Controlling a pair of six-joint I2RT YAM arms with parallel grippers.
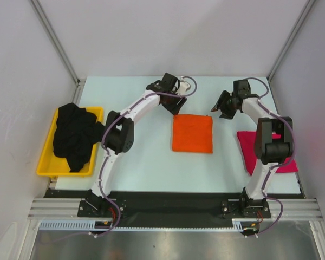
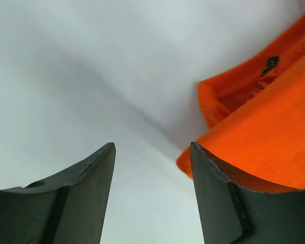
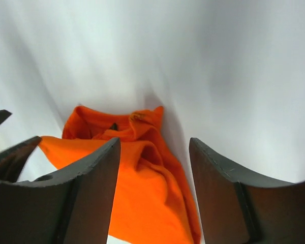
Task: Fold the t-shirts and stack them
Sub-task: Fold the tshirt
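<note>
The orange t-shirt [image 1: 192,133] lies folded into a square at the middle of the table; it also shows in the left wrist view [image 2: 264,132] and the right wrist view [image 3: 142,183]. The magenta-pink t-shirt [image 1: 249,149] lies folded at the right, partly hidden by the right arm. The black t-shirt [image 1: 76,135] is bunched in the yellow tray [image 1: 46,162]. My left gripper [image 1: 175,107] is open and empty at the orange shirt's far left corner [image 2: 152,152]. My right gripper [image 1: 219,107] is open and empty at its far right corner [image 3: 155,147].
White walls with metal posts close in the table on three sides. The yellow tray sits at the table's left edge. The arm bases stand on a black rail at the near edge.
</note>
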